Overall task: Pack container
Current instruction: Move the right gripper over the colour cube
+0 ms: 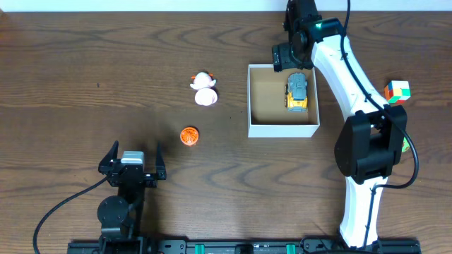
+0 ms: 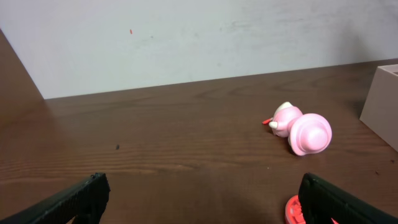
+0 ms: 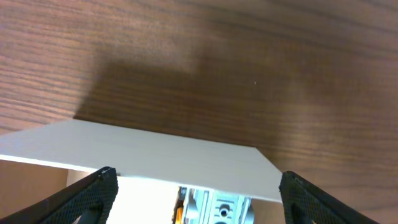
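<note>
two arms, both grippers spread wide, nothing pinched. left gripper [image 1: 133, 164] is raised near the front edge of the table, left of centre. right gripper [image 1: 288, 58] hangs over the far wall of the container [image 1: 282, 130], fingers apart. container is right of centre on the table, toward the back edge. yellow and grey toy truck [image 1: 297, 92] lies inside it along the right wall. pink and white figure [image 1: 205, 90] lies on its side left of the container, apart from it. orange round toy [image 1: 189, 136] sits between the figure and the left gripper. coloured cube [image 1: 397, 92] near the right edge.
</note>
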You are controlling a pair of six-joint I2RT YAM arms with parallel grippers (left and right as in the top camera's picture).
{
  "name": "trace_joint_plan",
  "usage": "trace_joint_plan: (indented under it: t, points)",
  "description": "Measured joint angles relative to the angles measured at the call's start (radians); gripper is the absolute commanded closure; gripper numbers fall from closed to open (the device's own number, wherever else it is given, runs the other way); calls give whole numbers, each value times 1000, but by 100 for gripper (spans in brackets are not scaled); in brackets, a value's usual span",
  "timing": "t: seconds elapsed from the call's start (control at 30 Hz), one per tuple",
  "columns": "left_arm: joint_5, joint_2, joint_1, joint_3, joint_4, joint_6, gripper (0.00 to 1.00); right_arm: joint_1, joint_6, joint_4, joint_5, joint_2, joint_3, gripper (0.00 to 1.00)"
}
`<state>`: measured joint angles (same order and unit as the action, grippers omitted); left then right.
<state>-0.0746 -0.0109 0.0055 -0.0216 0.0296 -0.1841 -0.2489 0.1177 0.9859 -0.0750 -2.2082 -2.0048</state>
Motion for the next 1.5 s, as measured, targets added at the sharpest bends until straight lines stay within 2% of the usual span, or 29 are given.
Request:
trace_joint_plan:
  t: [0.33,0.67,0.87,0.93,0.97,1.2,1.5]
  points:
    - [0,0,0,0,0,0,2,0,-66,11,14,0,-7,1]
    - [0,0,0,0,0,0,2,41,34,317,-2,41,-237,1]
    - [0,0,0,0,0,0,2,160,4,435,-53,131,-267,1]
    - [0,0,0,0,0,0,2,208,-44,467,-61,143,-269,7]
    - [0,0,0,0,0,0,2,232,-77,472,-64,144,-269,1]
    - [0,0,0,0,0,0,2,367,-217,493,-73,144,-256,1]
    - [0,0,0,0,0,0,2,476,-367,291,-55,144,-180,1]
